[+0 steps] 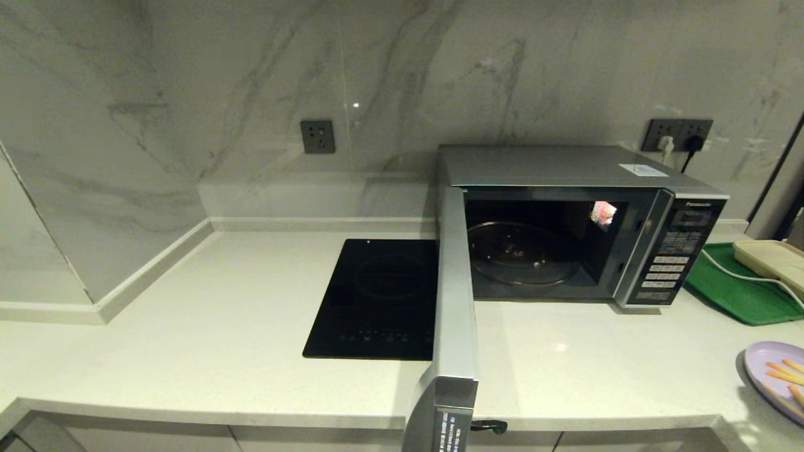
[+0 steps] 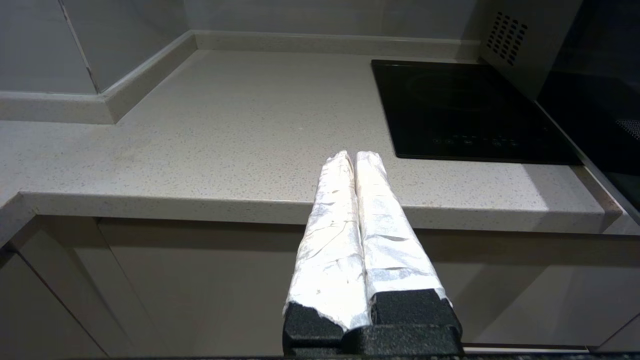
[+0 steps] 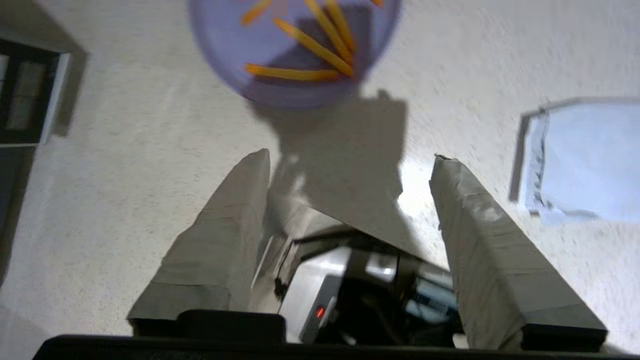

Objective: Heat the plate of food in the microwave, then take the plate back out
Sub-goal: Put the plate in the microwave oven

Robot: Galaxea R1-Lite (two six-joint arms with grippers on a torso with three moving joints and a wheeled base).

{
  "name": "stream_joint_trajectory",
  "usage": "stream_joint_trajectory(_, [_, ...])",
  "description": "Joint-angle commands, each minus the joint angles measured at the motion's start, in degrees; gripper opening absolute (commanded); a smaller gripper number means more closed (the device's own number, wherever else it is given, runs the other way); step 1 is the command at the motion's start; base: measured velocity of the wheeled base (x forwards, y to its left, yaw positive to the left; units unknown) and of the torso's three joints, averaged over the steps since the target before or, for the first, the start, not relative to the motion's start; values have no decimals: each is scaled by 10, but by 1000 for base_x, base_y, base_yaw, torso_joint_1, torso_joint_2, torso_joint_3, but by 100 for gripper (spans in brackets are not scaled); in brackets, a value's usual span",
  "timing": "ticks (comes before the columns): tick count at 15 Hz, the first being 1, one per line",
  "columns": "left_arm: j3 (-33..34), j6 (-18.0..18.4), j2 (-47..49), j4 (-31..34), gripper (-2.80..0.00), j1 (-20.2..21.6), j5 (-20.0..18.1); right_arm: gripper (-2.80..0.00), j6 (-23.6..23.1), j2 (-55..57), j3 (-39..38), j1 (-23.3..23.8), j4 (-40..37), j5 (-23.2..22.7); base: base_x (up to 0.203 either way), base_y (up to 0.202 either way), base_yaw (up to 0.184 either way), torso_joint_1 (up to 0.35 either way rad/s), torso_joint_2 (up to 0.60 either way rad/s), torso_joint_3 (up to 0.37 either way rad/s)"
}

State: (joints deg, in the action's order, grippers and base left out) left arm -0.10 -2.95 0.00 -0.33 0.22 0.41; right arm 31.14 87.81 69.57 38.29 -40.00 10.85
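The silver microwave (image 1: 565,169) stands at the back of the counter with its door (image 1: 453,295) swung wide toward me; the glass turntable (image 1: 521,254) inside is bare. The pale lilac plate of food (image 1: 776,376), with orange-yellow sticks on it, lies on the counter at the far right edge of the head view. In the right wrist view the plate of food (image 3: 295,55) lies just beyond my right gripper (image 3: 350,157), which is open and empty above the counter near its front edge. My left gripper (image 2: 352,156) is shut, parked low before the counter's front edge, left of the door.
A black induction cooktop (image 1: 377,298) is set into the counter left of the microwave. A green tray (image 1: 741,292) carrying a cream slab (image 1: 769,258) sits to the right of it. A pale cloth-like sheet (image 3: 585,160) lies on the counter near the right gripper.
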Motion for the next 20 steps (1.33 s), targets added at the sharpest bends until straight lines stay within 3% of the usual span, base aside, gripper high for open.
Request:
stream_joint_trajectory(1, [0,0,-1,0,-280,0,0,0,9,36,-1,66,-22,-20,0,0,0,0,0,0])
stream_joint_trajectory(6, [0,0,0,0,-280,0,0,0,62,146,0,95,-23,-24,0,0,0,0,0,0])
stream_joint_trajectory(12, [0,0,0,0,-280,0,0,0,81,274,64,96,32,1,0,0,0,0,0,0])
stream_joint_trajectory(20, [0,0,-1,0,-280,0,0,0,83,340,63,136,77,17,0,0,0,0,0,0])
